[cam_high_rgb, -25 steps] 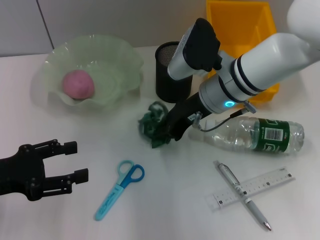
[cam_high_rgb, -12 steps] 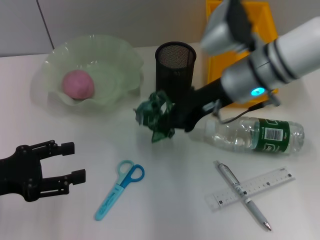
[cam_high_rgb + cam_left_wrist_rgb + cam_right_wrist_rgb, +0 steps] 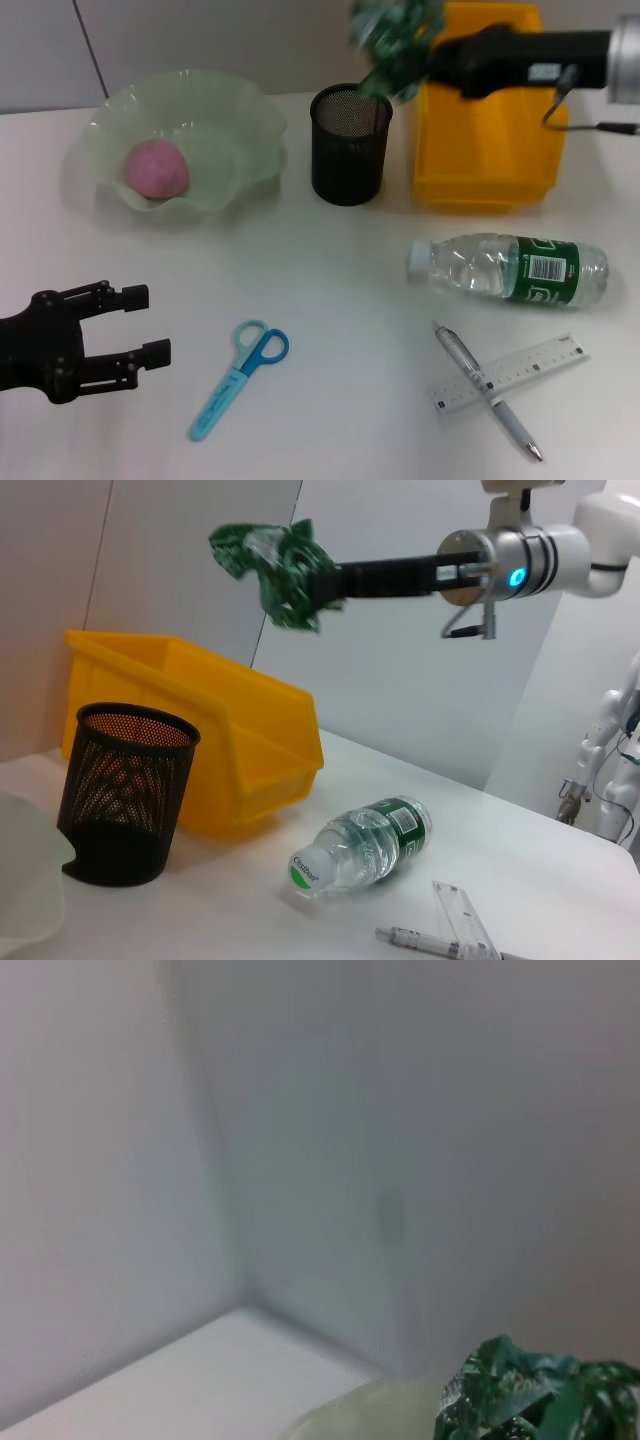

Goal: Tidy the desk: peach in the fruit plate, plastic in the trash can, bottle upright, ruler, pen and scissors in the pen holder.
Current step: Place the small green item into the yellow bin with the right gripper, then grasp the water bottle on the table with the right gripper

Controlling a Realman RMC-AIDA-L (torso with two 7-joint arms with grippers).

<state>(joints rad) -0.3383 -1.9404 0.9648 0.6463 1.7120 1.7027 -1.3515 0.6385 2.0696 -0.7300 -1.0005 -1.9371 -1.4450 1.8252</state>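
Jaws hidden behind crumpled green plastic, held aloft.

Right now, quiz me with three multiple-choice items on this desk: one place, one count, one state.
1. Where is the pink peach?
A. in the pale green wavy glass fruit plate
B. in the yellow plastic bin
C. beside the scissors

2. How many things are in the black mesh pen holder?
A. two
B. none visible
C. three

3. The clear plastic bottle with a green label is:
A. upright
B. held
C. lying down

Answers: 1 A, it sits in the bowl. 2 B, the mesh cup looks empty. 3 C, it rests sideways on the desk.
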